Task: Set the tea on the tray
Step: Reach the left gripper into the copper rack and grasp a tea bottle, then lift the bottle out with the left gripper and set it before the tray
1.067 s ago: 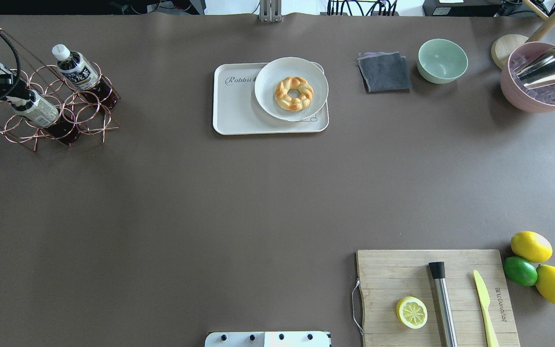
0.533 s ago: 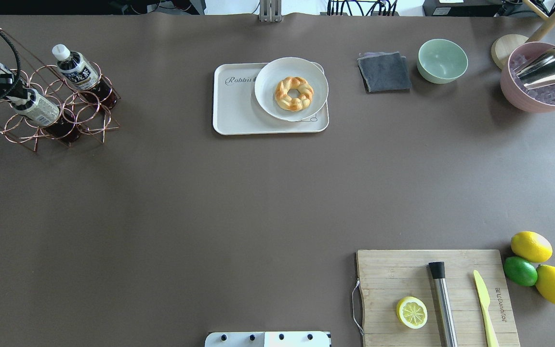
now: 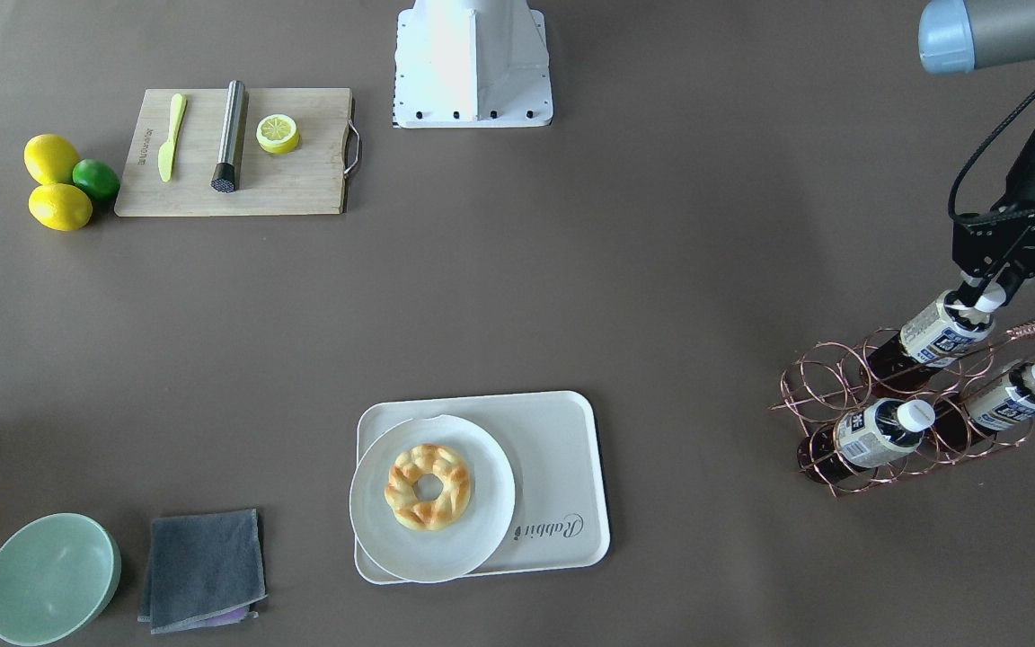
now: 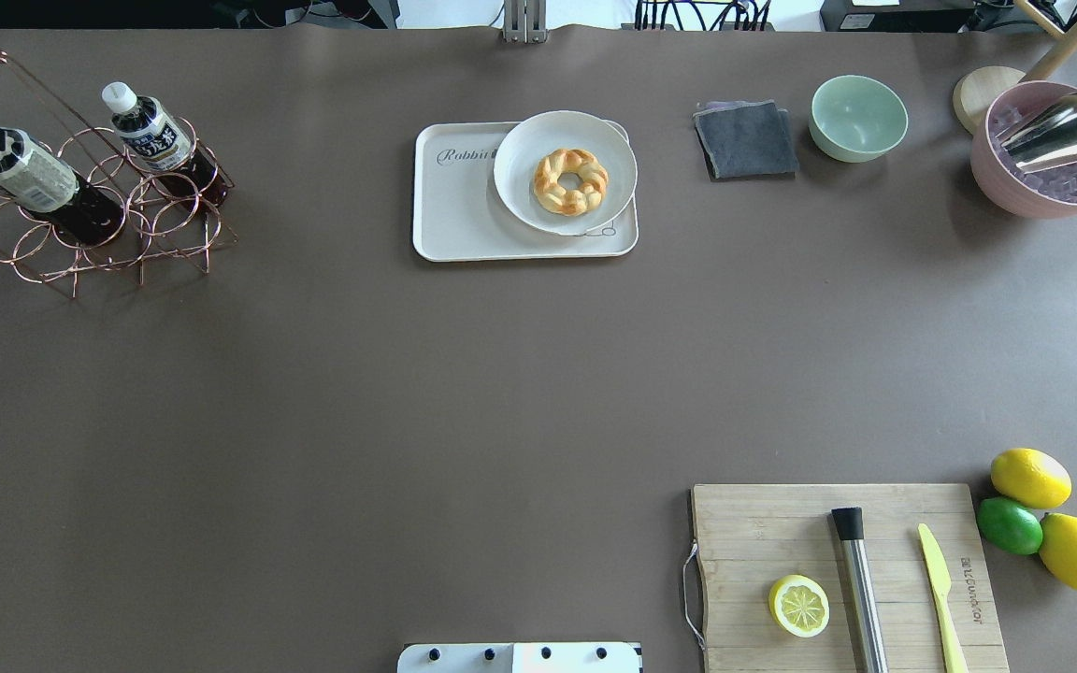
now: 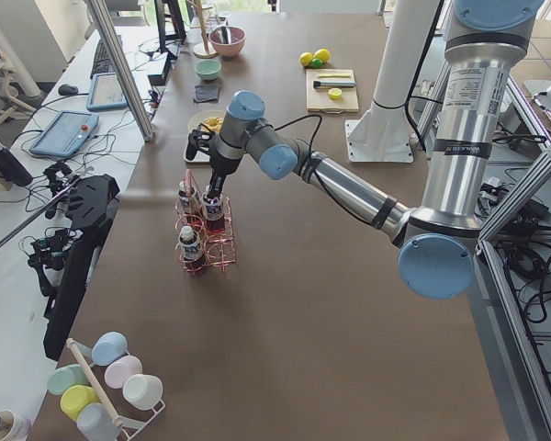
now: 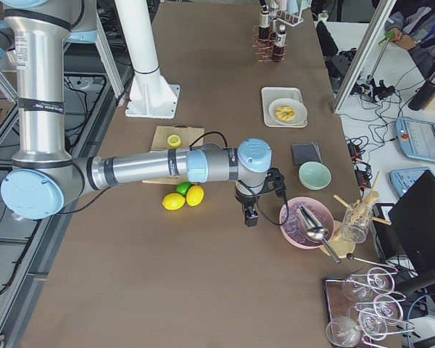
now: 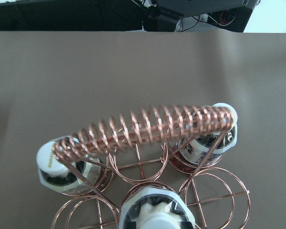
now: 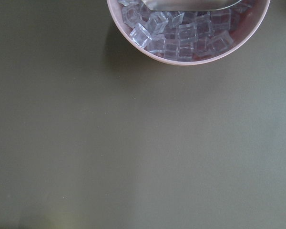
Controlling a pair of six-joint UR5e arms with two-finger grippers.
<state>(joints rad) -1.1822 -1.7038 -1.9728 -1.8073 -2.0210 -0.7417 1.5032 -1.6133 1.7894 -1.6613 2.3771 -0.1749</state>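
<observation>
Three tea bottles sit in a copper wire rack (image 3: 904, 404). My left gripper (image 3: 985, 295) is shut on the white cap of the top tea bottle (image 3: 938, 331), which leans tilted, its dark base still in the rack rings. That bottle also shows in the overhead view (image 4: 24, 178) and at the bottom of the left wrist view (image 7: 155, 214). The other two bottles (image 3: 881, 429) (image 3: 1012, 395) lie in lower rings. The cream tray (image 4: 459, 210) marked "Rabbit" lies far off at mid-table. My right gripper (image 6: 250, 214) shows in the exterior right view; I cannot tell its state.
A white plate (image 4: 565, 131) with a braided bread ring covers the tray's right part. A grey cloth (image 4: 746, 140), green bowl (image 4: 859, 117) and pink ice bowl (image 4: 1053, 187) stand at the back right. A cutting board (image 4: 782, 533) and citrus fruit (image 4: 1029, 477) are near right.
My left gripper has drawn the held bottle up and toward the overhead view's left edge, partly out of the rings. The rack has shifted slightly.
</observation>
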